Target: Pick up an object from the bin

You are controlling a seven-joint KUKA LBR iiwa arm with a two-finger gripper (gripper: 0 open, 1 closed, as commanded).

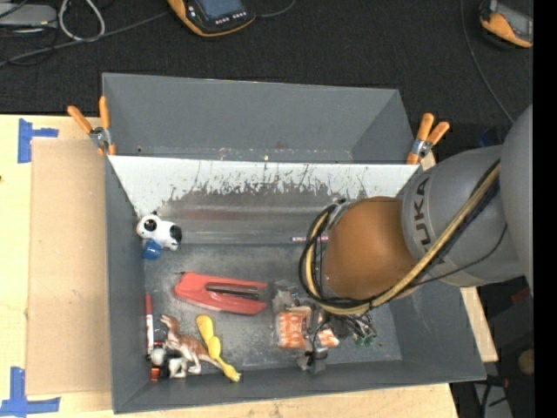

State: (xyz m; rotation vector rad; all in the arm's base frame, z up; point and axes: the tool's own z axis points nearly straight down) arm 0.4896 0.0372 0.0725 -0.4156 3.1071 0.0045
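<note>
Several small things lie along the near side of the bin (122,233), and your gripper (312,348) sits low among them at the near-right of the floor, under the arm's orange cover (365,246). That cover and the cables looped round it hide most of the tool, so you cannot tell whether the gripper is spread or pressed together, nor whether anything is pinched in it.

The nearest thing is an orange-and-white crumpled piece (290,325), touching or just beside the gripper on its left. Treat it as the likely pick only because nothing else lies so close. A small green bit (365,338) lies just to the gripper's other side.

The red flat tool (222,293) lies lengthwise, further left and a little toward the back, apart from the gripper. Lying flat on the floor, it would probably give a poor grip from above. Well apart in the near-left corner you have a heap: a yellow piece (213,345), a brown animal figure (178,348) and a thin red pen (149,325) along the wall. The black-and-white toy (157,229) rests alone against the left wall, further back.

Judge the grasp as not yet confirmed.
</note>
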